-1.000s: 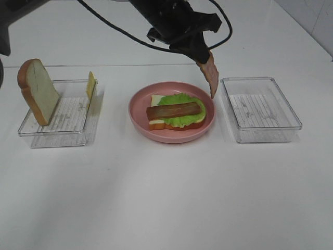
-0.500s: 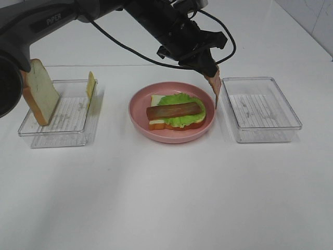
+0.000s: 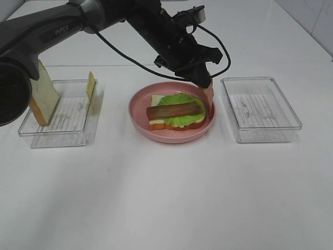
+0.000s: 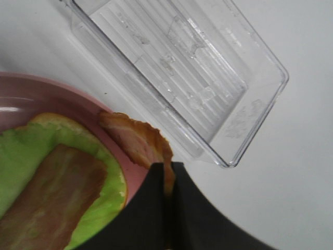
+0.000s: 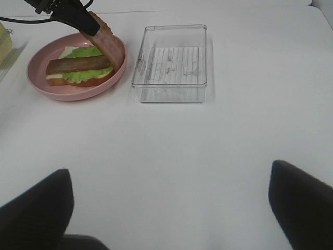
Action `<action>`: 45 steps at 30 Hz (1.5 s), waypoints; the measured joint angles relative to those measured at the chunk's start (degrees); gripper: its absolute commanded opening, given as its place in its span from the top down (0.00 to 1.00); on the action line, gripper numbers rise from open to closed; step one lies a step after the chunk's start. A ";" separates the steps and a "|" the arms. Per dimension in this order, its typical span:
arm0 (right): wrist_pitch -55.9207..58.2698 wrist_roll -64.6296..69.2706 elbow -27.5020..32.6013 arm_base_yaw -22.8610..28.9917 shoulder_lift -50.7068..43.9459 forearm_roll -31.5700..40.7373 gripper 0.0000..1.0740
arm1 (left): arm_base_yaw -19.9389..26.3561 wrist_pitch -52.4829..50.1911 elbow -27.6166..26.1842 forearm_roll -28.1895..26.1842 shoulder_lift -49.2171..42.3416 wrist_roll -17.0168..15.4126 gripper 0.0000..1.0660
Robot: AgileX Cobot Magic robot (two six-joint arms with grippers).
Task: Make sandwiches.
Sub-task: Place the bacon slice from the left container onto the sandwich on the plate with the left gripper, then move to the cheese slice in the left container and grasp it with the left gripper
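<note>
The left end effector [image 3: 202,79] clamps a reddish-brown toy meat strip [image 3: 208,95], hanging upright at the round pink plate [image 3: 171,137] rim nearest the tabletop's [image 3: 166,198] right edge. The bread-and-lettuce sandwich stack [image 3: 176,119] lies just leftward, its laid strip [image 3: 174,110] running left-right. The right end effector [image 5: 169,167] is spread wide and empty, farther off.

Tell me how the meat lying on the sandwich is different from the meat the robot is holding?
The lying strip rests flat across the lettuce; the held strip hangs on end from the shut left gripper at the rim of the plate. The lying strip is a straight, dark brown bar; the held strip is wavy, paler and streaky. Both are toy meat pieces.
</note>
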 measured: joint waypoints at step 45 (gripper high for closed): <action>0.00 0.00 0.00 0.00 0.00 0.00 0.11 | 0.00 7.51 0.00 31.74 -1.26 -20.05 0.04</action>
